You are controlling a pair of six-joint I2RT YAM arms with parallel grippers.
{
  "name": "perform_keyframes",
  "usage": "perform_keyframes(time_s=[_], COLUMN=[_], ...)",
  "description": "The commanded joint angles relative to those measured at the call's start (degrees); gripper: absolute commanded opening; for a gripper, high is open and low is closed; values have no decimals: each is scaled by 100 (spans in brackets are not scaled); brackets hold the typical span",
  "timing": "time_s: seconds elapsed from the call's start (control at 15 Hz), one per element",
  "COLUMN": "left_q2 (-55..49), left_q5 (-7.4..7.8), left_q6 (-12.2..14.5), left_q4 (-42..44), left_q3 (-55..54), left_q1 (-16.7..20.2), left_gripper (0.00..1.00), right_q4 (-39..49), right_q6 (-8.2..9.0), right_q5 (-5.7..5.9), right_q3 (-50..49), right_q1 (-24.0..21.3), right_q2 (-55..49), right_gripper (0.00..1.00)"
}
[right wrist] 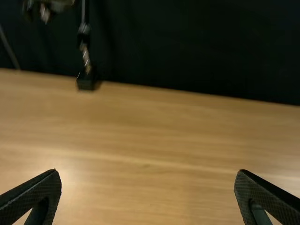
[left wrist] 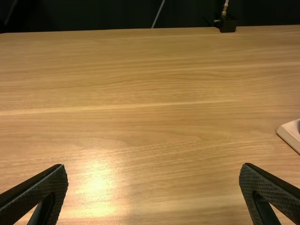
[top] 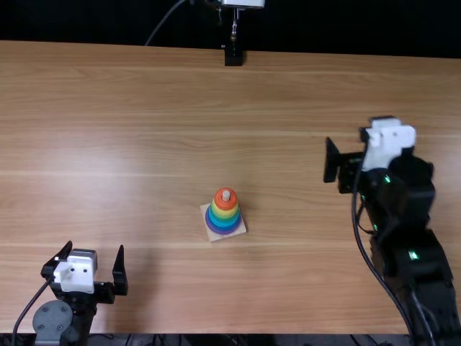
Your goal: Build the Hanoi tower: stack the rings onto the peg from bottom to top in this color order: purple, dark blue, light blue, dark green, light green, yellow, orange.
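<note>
On the wooden tabletop (top: 130, 130), looking all but finished: ring tower (top: 225, 214) up on its pale base (top: 214, 236), near the middle!
Capped with orange ring (top: 225, 205), yellow just beneath, then down through greens and blues to purple; too small to count every shade, but probably nothing left to stack. Out to the left, left gripper (top: 95, 247), empty, fingers spread; off right, right gripper (right wrist: 148, 171), also wide apart, gripping nothing.
</note>
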Motion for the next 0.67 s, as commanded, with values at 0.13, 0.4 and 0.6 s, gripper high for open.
perform_keyframes(time_s=[0.13, 0.4, 0.6], left_q2=[-67, -67, -67], left_q5=[26, 26, 26], left_q6=[-34, -34, -34], left_q4=[-442, -442, -442], left_q3=[-644, -644, -644], left_q1=[-45, -45, -45], left_gripper=[100, 100, 100], right_q4=[468, 573, 615], right_q6=[36, 26, 36], right_q5=[67, 36, 14], right_q3=[-1378, -3039, -4112], right_q1=[-774, -950, -1073], right_q2=[-1569, -3731, -5138], right_gripper=[100, 100, 100])
